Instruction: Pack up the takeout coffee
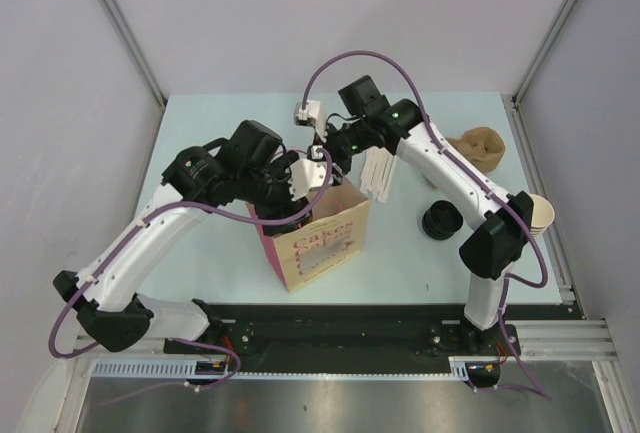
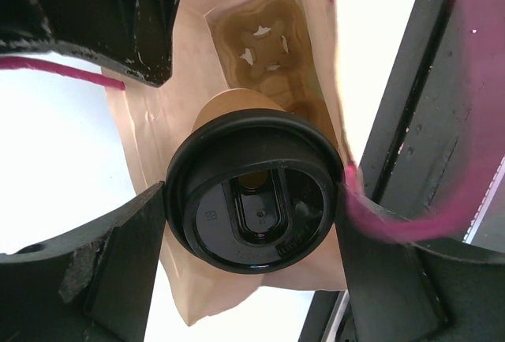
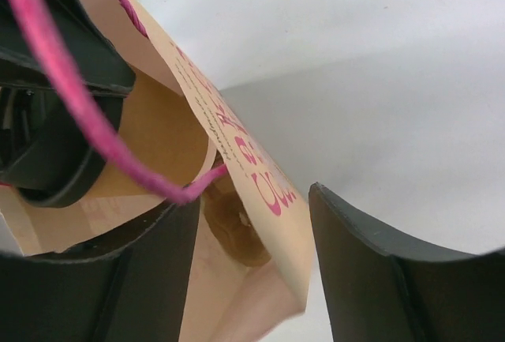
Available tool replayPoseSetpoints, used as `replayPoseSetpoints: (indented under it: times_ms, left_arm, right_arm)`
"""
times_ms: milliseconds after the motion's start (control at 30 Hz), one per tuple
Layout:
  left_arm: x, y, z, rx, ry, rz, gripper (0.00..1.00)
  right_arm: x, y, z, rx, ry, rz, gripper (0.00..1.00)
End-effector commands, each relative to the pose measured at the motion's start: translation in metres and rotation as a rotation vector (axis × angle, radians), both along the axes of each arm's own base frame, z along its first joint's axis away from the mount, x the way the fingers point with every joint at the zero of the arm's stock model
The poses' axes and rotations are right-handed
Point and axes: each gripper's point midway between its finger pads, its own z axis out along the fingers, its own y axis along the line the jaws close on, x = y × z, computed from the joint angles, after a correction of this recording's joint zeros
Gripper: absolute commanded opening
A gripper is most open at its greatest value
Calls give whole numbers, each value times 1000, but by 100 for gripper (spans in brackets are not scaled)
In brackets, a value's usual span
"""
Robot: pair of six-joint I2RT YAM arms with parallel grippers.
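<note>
One table [image 1: 200, 128] carries everything. Two arms work over it, the left arm [image 1: 150, 233] and the right arm [image 1: 450, 168], so there are two pincers: the left pincer [image 2: 252, 219] and the right pincer [image 3: 254, 223]. There is one paper bag [image 1: 320, 243] with two pink cord handles [image 2: 71, 72], and one moulded tray [image 2: 260, 42] on its floor. One takeout coffee [image 2: 252, 172] is in view. Near the right edge sits one pile of black lids [image 1: 440, 220], its number unclear, and one stack of lidless cups [image 1: 540, 211], also uncountable. One crumpled brown item [image 1: 480, 145] lies toward the far right corner, and several thin pale sticks lie beside the bag.
</note>
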Motion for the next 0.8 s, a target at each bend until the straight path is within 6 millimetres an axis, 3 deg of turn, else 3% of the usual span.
replayPoseSetpoints:
  times_ms: [0,67,100,200,433,467,533,567,600,767]
  left_arm:
    - [-3,-2,6,-41,-38,-25,15]
    - [-4,-2,5,-47,-41,-25,15]
    - [-4,-1,4,-45,-40,-23,15]
    - [-2,0,3,-43,-52,-15,15]
    - [13,1,9,-68,-143,35,15]
    - [12,0,6,-79,-140,37,14]
    - [7,-4,17,-151,-162,30,15]
    - [3,-5,12,-168,-152,24,14]
    - [-2,-8,16,-204,-148,9,15]
    - [-13,-10,29,-285,-153,-4,15]
  right_arm:
    - [-4,15,6,45,-23,73,54]
    - [-5,15,3,37,-18,75,43]
    - [-5,16,2,33,-20,76,26]
    - [-3,15,10,35,-24,53,0]
    - [-4,5,63,130,-100,-43,0]
    - [-7,3,54,116,-86,-47,0]
    - [-14,-2,68,155,-144,-42,0]
    - [-19,-2,69,163,-166,-37,0]
    - [-19,-2,58,155,-176,-37,0]
    - [-28,-9,53,155,-200,-10,0]
